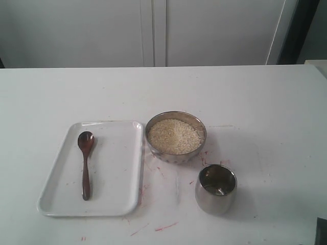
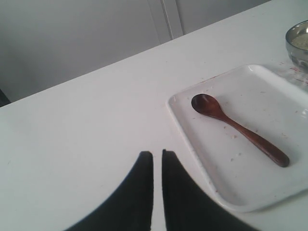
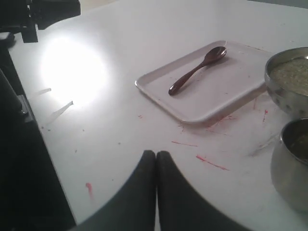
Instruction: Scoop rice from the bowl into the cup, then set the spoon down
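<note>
A dark wooden spoon (image 1: 85,163) lies flat in a white tray (image 1: 117,204), its oval end toward the back. Right of the tray stands the wide metal bowl (image 1: 176,155) heaped with beige rice (image 1: 174,136). The small steel cup (image 1: 215,189) stands in front of the bowl, to its right. Only a dark bit of my right gripper shows in the exterior view. My left gripper (image 2: 157,154) hovers over bare table beside the tray (image 2: 192,139), its jaws shut with only a thin slit and nothing held; the spoon (image 2: 236,127) lies ahead of it. My right gripper (image 3: 156,154) is shut and empty, short of the tray (image 3: 159,94), spoon (image 3: 197,70), bowl (image 3: 276,89) and cup (image 3: 288,178).
Red marks streak the white table (image 1: 163,224) around the bowl and tray. A pale wall of cabinet doors (image 1: 153,30) rises behind the table. A dark stand or frame (image 3: 19,144) borders the table's edge in the right wrist view.
</note>
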